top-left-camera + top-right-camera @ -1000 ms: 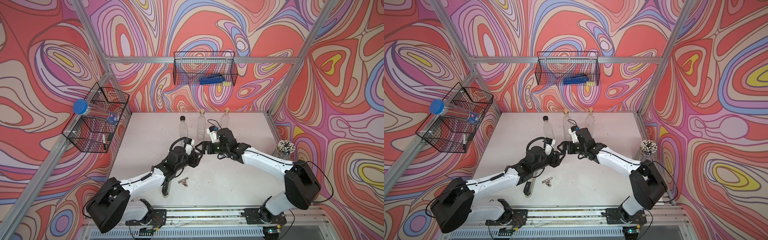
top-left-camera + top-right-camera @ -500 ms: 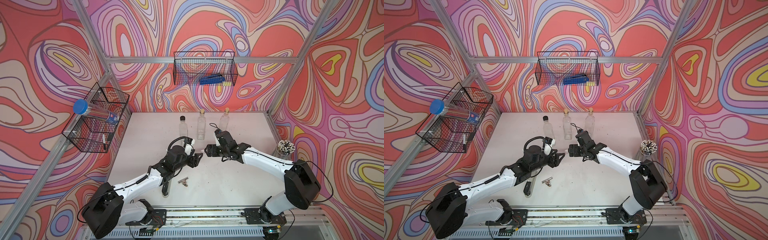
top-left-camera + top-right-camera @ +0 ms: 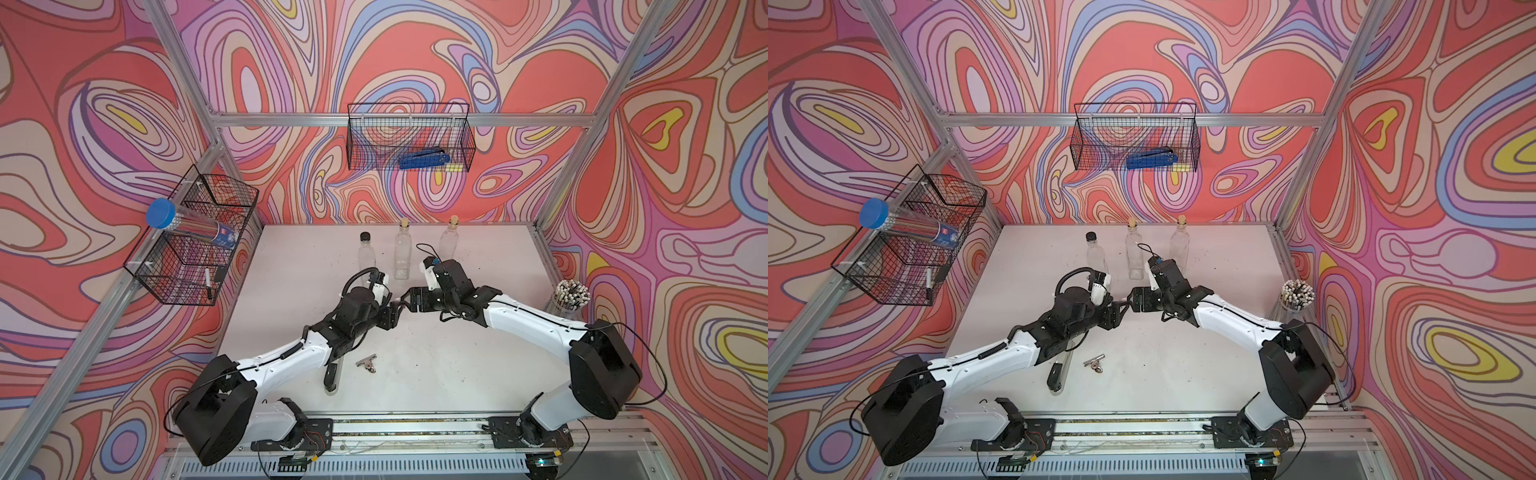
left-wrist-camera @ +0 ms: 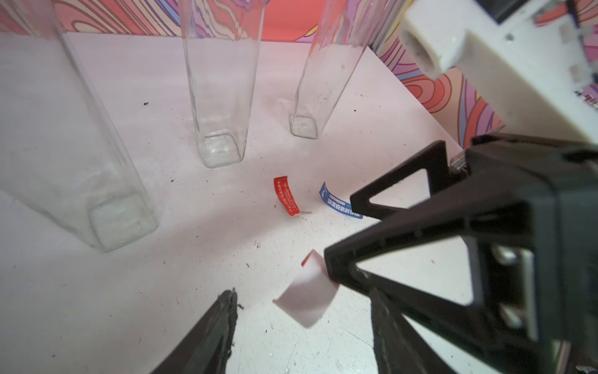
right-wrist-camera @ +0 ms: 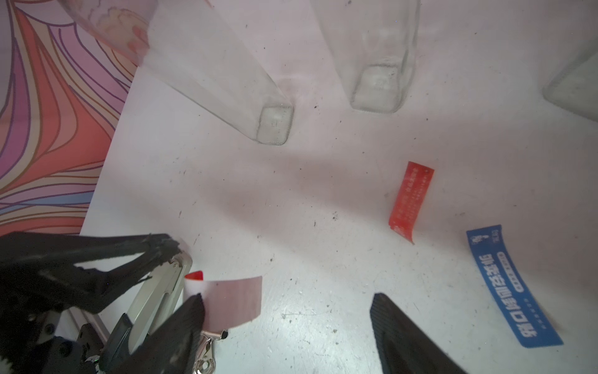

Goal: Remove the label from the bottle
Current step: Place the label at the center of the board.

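Over the middle of the white counter [image 3: 291,291], the left tool [image 4: 301,293] and right tool [image 5: 288,299] meet, jaws apart, gripping nothing. A curled white paper label [image 5: 233,301] clings to one right-tool finger [image 5: 191,311], every counter edge well away.

Bottles [image 3: 402,257] block counter [image 3: 291,266] at 12 o'clock; clip [image 3: 367,362] obstructs 6 o'clock; open passage at 9 and 5 o'clock.
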Controlling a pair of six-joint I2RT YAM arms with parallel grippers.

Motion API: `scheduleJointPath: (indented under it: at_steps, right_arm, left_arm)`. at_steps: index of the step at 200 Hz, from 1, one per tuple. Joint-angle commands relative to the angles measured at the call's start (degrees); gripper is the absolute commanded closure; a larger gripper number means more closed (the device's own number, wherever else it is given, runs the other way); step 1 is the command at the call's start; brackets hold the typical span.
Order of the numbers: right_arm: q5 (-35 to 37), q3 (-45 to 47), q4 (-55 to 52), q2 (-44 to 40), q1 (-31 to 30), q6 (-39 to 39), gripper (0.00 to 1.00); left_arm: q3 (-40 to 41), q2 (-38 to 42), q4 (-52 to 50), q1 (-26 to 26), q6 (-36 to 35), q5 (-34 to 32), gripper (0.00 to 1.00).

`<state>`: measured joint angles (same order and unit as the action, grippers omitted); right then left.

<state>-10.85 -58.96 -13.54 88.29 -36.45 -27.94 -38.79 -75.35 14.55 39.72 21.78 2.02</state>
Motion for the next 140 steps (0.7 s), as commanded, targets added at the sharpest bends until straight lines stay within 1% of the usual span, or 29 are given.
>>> scheduleJointPath:
  at_steps: [1, 51, 91, 105, 132, 140]
  right_arm:
    - [-2.45, 1.00, 0.34, -2.85, -0.18, 0.61, 0.16]
    - [-2.96, 2.51, -0.70, -6.36, -0.18, 0.80, 0.17]
    - [-0.44, 2.54, -1.14, -5.68, -0.16, 0.82, 0.16]
    - [0.84, 2.40, -1.13, -5.15, -0.15, 0.79, 0.13]
    - [6.01, 2.25, -2.15, -4.83, -0.19, 0.96, 0.02]
    - [7.64, 2.27, -2.89, -5.17, -0.20, 1.08, 0.02]
  left_arm:
    - [-1.56, -1.38, -2.08, -1.05, 2.89, -3.78, 0.34]
    - [-2.68, -4.95, -2.94, -3.60, 5.40, -2.01, 0.35]
    - [-1.23, -3.13, -1.43, -3.60, 5.70, -2.01, 0.35]
    - [-1.12, -1.75, -1.86, -3.59, 5.10, -2.02, 0.35]
    - [-1.50, 0.73, -4.38, -3.60, 3.70, -3.19, 0.35]
    - [-1.79, 1.57, -5.67, -3.60, 3.09, -3.86, 0.35]
